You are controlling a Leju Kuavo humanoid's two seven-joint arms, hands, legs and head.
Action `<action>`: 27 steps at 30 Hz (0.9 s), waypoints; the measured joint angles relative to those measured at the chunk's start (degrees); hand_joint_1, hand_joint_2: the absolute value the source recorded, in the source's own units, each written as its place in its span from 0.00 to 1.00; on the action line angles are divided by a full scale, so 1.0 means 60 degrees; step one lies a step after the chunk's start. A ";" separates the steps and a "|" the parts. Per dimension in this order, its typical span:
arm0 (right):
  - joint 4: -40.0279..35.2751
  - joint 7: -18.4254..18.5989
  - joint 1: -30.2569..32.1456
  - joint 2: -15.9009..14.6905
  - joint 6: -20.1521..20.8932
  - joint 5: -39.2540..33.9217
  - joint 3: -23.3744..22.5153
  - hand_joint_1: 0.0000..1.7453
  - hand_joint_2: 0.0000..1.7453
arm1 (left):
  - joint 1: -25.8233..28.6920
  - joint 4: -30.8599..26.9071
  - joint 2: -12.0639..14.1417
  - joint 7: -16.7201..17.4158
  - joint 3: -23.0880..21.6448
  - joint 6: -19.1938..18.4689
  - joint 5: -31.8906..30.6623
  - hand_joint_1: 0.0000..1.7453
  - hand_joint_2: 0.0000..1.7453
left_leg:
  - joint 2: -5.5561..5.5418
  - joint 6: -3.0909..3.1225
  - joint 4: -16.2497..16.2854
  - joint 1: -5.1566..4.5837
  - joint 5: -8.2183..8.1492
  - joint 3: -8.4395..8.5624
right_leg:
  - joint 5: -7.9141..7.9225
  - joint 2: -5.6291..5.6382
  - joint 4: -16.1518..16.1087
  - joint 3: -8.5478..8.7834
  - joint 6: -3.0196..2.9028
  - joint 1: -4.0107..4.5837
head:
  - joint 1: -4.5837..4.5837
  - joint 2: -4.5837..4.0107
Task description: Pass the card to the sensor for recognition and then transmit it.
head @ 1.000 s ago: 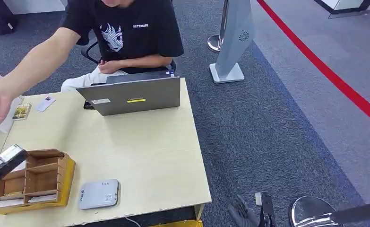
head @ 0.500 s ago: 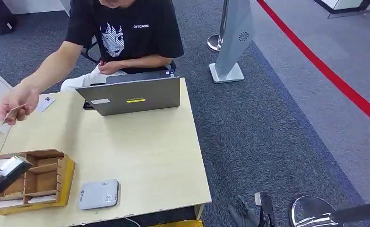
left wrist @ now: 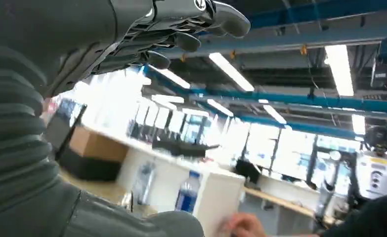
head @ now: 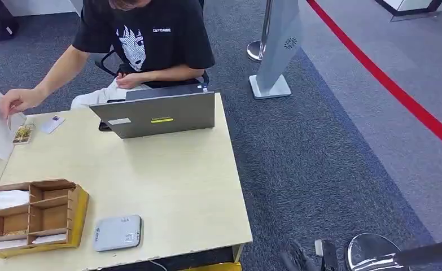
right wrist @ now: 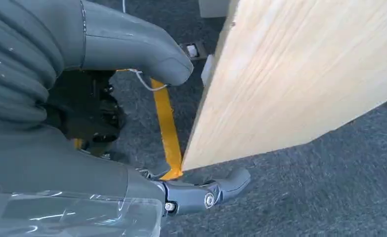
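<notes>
- Our left hand (left wrist: 171,29) is raised, fingers spread, holding nothing.
- Our right hand (right wrist: 132,148) hangs empty beside the table (head: 167,175).
- The card (head: 23,133) lies by the person's hand (head: 14,103).
- The wooden organizer (head: 35,214) holds white papers.

A bare stretch of table (head: 167,180) is lying open between the laptop (head: 159,114) and the grey sensor (head: 117,232). The wooden organizer (head: 38,216) is blocking the near-left corner, and a person's hand (head: 16,102) is reaching over the far-left corner.
</notes>
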 joint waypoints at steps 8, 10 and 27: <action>-0.0291 0.0015 -0.0031 0.1009 0.1428 0.0463 -0.1938 0.00 1.00 | 0.0041 0.0619 -0.2380 0.4082 0.2916 -0.1431 0.7419 0.00 1.00 | -0.0014 0.0022 -0.0001 -0.0009 -0.0015 0.0017 | -0.0008 -0.0019 -0.0003 0.0017 0.0008 -0.0008 | 0.0022 0.0004; -0.0186 -0.0003 -0.0188 0.1027 0.1621 0.0662 -0.2296 0.00 1.00 | -0.0053 0.1717 -0.2627 0.4916 0.3290 -0.1996 0.8198 0.00 1.00 | -0.0012 0.0022 -0.0001 0.0001 -0.0014 0.0019 | -0.0008 -0.0016 -0.0003 0.0020 0.0007 -0.0006 | 0.0026 0.0000; 0.0423 -0.0696 -0.0661 0.1034 0.2404 0.1953 -0.2906 0.00 1.00 | 0.0740 0.5895 -0.3327 0.9200 0.1199 -0.2887 0.5979 0.00 1.00 | -0.0023 0.0040 0.0004 -0.0016 -0.0024 0.0030 | -0.0014 -0.0030 -0.0012 0.0040 0.0022 -0.0010 | 0.0026 0.0004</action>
